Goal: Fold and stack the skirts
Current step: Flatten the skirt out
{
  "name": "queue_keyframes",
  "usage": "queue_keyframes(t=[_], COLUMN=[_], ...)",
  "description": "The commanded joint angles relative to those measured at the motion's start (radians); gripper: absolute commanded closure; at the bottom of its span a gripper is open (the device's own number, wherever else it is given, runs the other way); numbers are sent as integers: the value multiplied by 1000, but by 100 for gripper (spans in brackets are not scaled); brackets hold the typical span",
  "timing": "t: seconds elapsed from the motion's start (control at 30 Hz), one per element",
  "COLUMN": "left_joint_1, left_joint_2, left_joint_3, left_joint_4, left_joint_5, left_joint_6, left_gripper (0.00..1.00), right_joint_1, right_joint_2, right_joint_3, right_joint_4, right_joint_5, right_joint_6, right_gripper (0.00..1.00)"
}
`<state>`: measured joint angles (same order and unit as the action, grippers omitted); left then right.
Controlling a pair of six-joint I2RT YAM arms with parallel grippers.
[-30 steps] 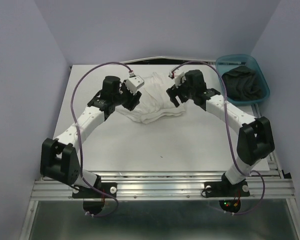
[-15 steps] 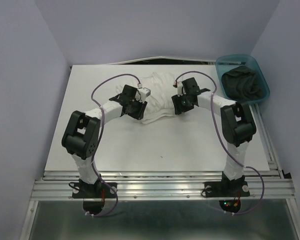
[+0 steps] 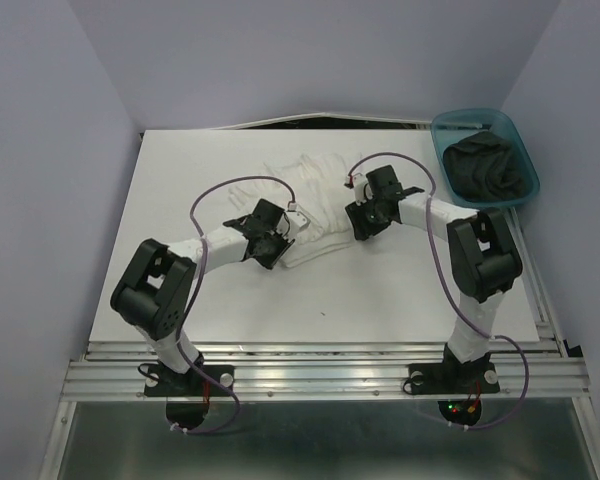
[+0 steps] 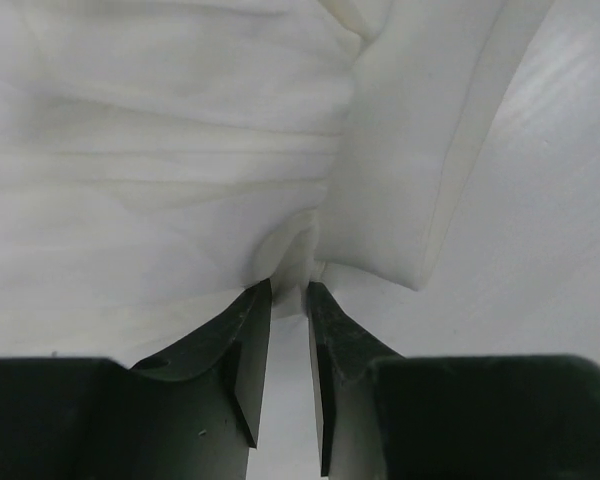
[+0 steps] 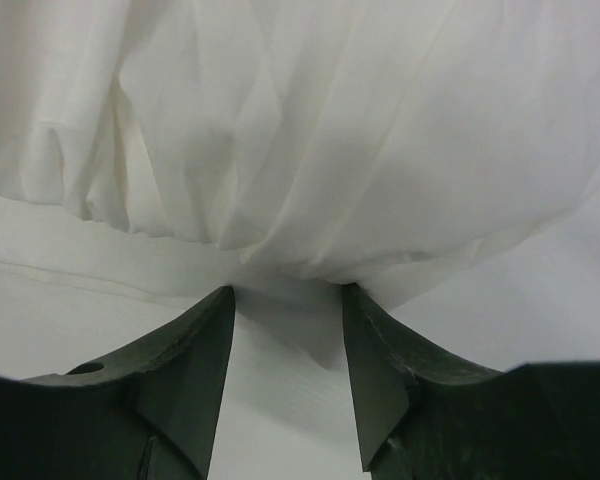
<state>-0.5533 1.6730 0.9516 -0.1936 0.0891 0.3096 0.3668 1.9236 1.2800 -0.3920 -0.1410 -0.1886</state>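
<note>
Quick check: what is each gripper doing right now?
Left gripper: closed, pinching a small fold of the white skirt.
Right gripper: part open over the white skirt, jaws wider apart.

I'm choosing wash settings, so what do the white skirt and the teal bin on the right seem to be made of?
White skirt: thin, matte woven cloth, perhaps cotton, since it bunches into soft pleats and creases. Bin: probably rigid plastic, teal and slightly see-through, with a smooth moulded rim.

The white skirt (image 3: 320, 190) is soft matt cloth with fine pleats, and the dark skirt (image 3: 490, 168) is matt cloth too. The bin (image 3: 442, 140) is glossy translucent teal plastic; the counter (image 3: 380, 290) looks smooth, matt white.
</note>
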Motion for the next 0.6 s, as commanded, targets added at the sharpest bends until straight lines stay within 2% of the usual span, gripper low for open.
queue_keyframes(t=[0.0,0.17,0.23,0.33,0.37,0.53,0.57], left_joint_1=[-43,-46,-46,-14,9,272,288], left_joint_2=[-122,-260,-326,-383,-372,-153,-127], left_joint_3=[-63,-34,12,48,64,251,269], left_joint_4=[-93,-194,-236,-204,-201,-219,-207], left_joint_5=[-34,139,191,153,150,158,140], left_joint_6=[86,114,128,114,117,106,109], left_gripper=[67,59,51,34,31,32,32], right_joint_1=[18,18,18,30,31,90,90], right_joint_2=[-84,-179,-205,-207,-195,-88,-56], right_joint_3=[-74,-64,2,97,120,214,228], right_joint_4=[-65,-54,-62,-82,-105,-145,-142], right_joint_5=[53,167,161,87,60,46,44], right_joint_6=[-130,-172,-149,-62,-39,87,100], right_gripper=[48,46,43,40,40,40,40])
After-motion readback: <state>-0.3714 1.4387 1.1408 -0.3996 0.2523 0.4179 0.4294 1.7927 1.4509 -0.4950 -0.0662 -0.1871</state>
